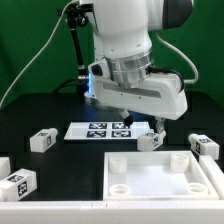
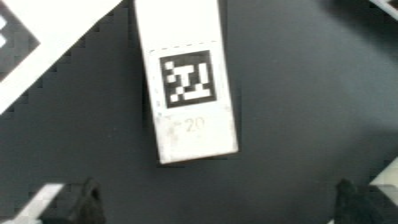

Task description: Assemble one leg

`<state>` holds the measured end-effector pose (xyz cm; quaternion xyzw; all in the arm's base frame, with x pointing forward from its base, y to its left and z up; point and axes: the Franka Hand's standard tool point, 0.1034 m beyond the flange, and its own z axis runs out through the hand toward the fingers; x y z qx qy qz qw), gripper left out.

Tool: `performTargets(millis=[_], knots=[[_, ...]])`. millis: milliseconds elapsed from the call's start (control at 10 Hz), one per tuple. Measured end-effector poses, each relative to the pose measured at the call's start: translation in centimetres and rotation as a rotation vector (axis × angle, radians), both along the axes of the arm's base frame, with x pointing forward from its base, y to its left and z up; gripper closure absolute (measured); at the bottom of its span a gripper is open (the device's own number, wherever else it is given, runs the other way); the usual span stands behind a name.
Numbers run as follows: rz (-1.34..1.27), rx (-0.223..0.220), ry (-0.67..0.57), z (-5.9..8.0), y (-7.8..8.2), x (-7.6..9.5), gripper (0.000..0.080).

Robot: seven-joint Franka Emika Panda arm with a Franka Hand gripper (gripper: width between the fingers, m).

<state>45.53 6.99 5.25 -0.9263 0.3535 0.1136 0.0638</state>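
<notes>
The white arm (image 1: pixel 125 50) is the biggest thing here, leaning down over the black table (image 1: pixel 40 110). Next in size is the white tray (image 1: pixel 160 178), with round sockets in its corners, lying at the table's edge nearest the exterior camera. I place the rest from it. Beyond the tray's far edge, towards the exterior view's left, the marker board (image 1: pixel 100 128) lies flat. The leg (image 1: pixel 150 140) sits just beyond that same far edge, close under the gripper (image 1: pixel 143 122). A second post (image 1: pixel 203 146) stands off the tray's far corner on the exterior view's right. Two more posts (image 1: pixel 42 140) (image 1: pixel 15 183) lie well apart from the tray on the exterior view's left. In the wrist view the leg (image 2: pixel 191 85) lies lengthwise with its tag up. The fingertips (image 2: pixel 63 200) are spread wide, clear of it and gripping nothing.
</notes>
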Motion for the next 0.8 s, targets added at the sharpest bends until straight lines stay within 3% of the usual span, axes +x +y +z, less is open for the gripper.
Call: performTargets(millis=[200,300,500,800], knots=[[0.016,0.012,0.005,-0.02,0.09,-0.06,0.0151],[0.071,0.041,0.017,-0.11,0.02,-0.29,0.0151],[0.13,0.178,0.1,-0.25,-0.48,-0.12,0.0151],[0.157,0.342,0.262,-0.47,-0.39,-0.5,0.0151]])
